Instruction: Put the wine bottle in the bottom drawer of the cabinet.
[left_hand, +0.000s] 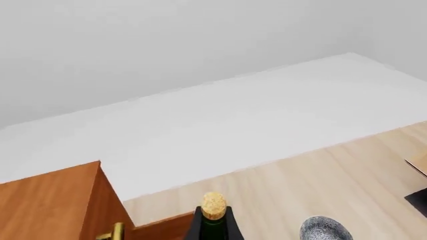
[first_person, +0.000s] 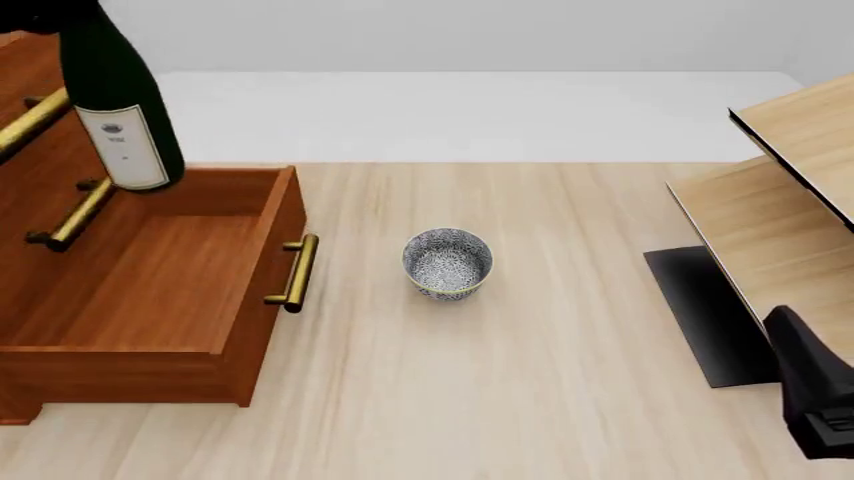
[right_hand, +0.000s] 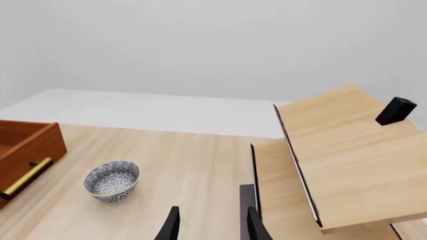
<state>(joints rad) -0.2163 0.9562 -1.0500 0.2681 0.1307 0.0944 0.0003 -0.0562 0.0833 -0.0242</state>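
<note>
1. The left fingers are seen closed around the bottle's neck, holding it; the right fingers (right_hand: 210, 225) are seen parted, holding nothing.
2. The tall dark green glass wine bottle (first_person: 118, 100) is held upright over the open reddish-brown wooden bottom drawer (first_person: 147, 290), against the cabinet (first_person: 34, 90).
3. The carrying step seems finished; lowering and release are called for next.

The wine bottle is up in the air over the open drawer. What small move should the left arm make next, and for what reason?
Probably lower it a little, straight down. In the front view the wine bottle hangs nearly upright above the back of the bottom drawer, which is pulled out and holds nothing visible. Its base looks already inside the drawer walls, so descent seems the safe step. The left gripper is in sight at the bottle's neck.
</note>
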